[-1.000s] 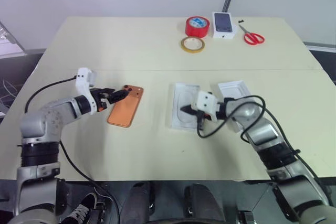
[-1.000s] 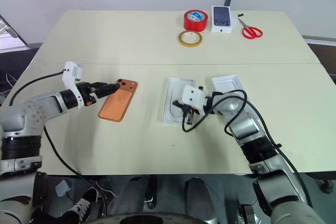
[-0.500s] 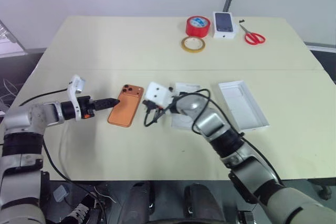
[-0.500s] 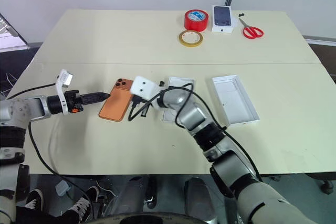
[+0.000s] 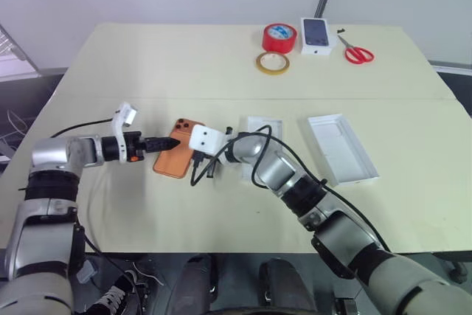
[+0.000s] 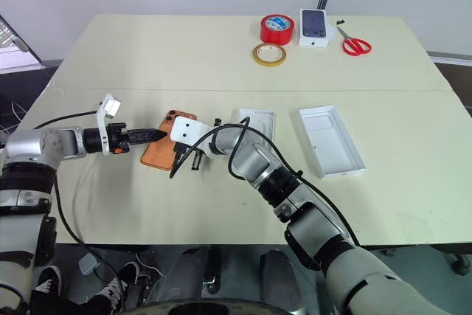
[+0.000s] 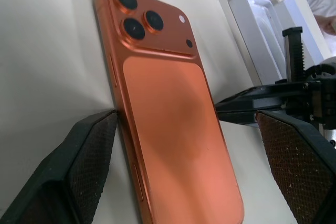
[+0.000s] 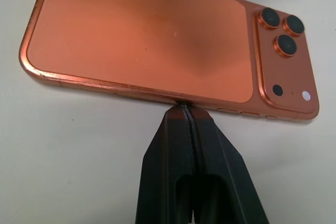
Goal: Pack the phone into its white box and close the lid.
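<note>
Your left gripper (image 7: pixel 184 145) stands spread wide, one finger above and the other at the near long edge of the slim orange phone (image 7: pixel 168 114), which lies flat, lenses up, on the cream tabletop (image 5: pixel 184 64). Your right gripper (image 8: pixel 186 109), fingers pressed together, has its tip against the phone's opposite long edge. Just behind that arm sits the shallow white box (image 6: pixel 256 125); the taller-walled white lid (image 6: pixel 330 140) lies to the right.

the phone (image 7: pixel 173 129) has a smooth matt orange back with a glossier metallic rim.
</note>
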